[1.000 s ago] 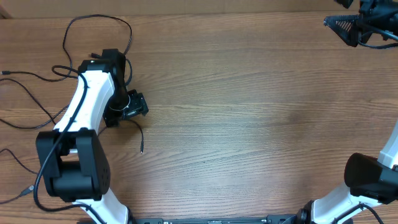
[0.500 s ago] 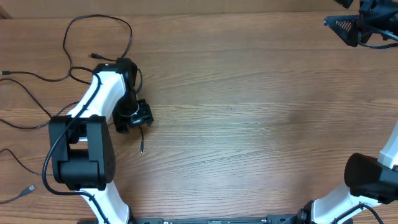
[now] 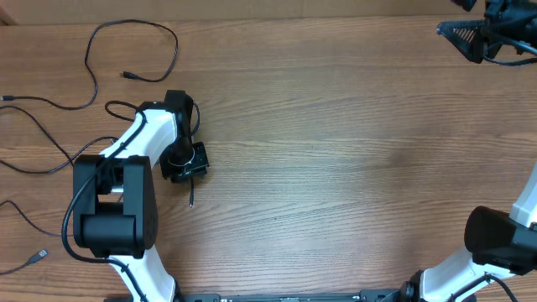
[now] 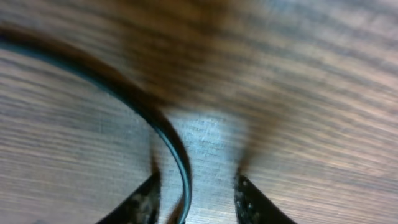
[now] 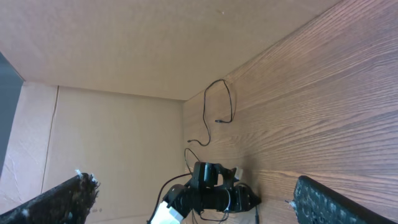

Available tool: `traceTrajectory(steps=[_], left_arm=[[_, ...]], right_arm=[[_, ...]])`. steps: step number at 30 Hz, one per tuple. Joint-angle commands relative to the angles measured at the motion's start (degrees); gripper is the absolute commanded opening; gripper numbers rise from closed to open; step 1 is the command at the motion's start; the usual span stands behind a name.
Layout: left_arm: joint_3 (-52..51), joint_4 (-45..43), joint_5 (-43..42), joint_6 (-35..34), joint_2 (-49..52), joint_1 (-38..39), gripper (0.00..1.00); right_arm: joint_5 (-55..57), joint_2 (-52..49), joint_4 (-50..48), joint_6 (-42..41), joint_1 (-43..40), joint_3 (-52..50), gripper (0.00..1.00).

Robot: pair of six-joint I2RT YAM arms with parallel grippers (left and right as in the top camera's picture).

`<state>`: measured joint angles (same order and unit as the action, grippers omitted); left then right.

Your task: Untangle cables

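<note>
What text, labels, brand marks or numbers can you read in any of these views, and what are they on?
No readable text in any view.
Overhead view: the left arm and the cables show no labels or markings.
Left wrist view: blurred, only a cable between the fingers over the table, no print.

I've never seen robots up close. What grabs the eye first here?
The white-and-black left arm bends over the wooden table, its left gripper straddling a thin black cable. More cables sprawl loose across the table's left end.
</note>
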<state>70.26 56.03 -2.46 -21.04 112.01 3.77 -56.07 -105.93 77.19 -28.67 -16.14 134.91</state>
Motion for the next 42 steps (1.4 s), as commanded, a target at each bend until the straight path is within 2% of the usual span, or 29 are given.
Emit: traceTrajectory(steps=[1,3,5,6,13,17,20,30,36,42], left_arm=[[-3.63,-5.09,0.94,0.24,1.2,0.13,0.33],[-4.35,-5.79,0.72,0.22,1.2,0.11,0.26],[-4.42,-5.27,0.26,0.24,1.2,0.11,0.07],[-4.42,-4.74,-0.44,0.24,1.2,0.11,0.04],[-2.49,0.85,-1.68,0.22,0.7,-0.02,0.04],[0.76,2.71,-4.96,-0.81,-2.93,0.0,0.04],[2.78,2.84,-8.39,-1.75,-8.5,-0.09,0.04],[3.74,1.53,-8.57,-4.7,-31.91,-1.36,0.04],[3.74,1.57,-12.98,-4.94,-40.5,-7.61,0.04],[3.74,2.97,-19.67,-4.98,-45.79,-19.02,0.04]], right_arm=[[0.15,0.26,-0.13,0.46,-0.28,0.42,1.0],[0.15,0.26,-0.13,0.46,-0.28,0.44,1.0],[0.15,0.26,-0.13,0.46,-0.28,0.44,1.0],[0.15,0.26,-0.13,0.46,-0.28,0.44,1.0],[0.15,0.26,-0.13,0.46,-0.28,0.42,1.0],[0.15,0.26,-0.13,0.46,-0.28,0.42,1.0],[0.15,0.26,-0.13,0.46,-0.28,0.42,1.0],[0.15,0.26,-0.13,0.46,-0.28,0.44,1.0],[0.15,0.26,-0.13,0.46,-0.28,0.44,1.0],[0.15,0.26,-0.13,0.46,-0.28,0.44,1.0]])
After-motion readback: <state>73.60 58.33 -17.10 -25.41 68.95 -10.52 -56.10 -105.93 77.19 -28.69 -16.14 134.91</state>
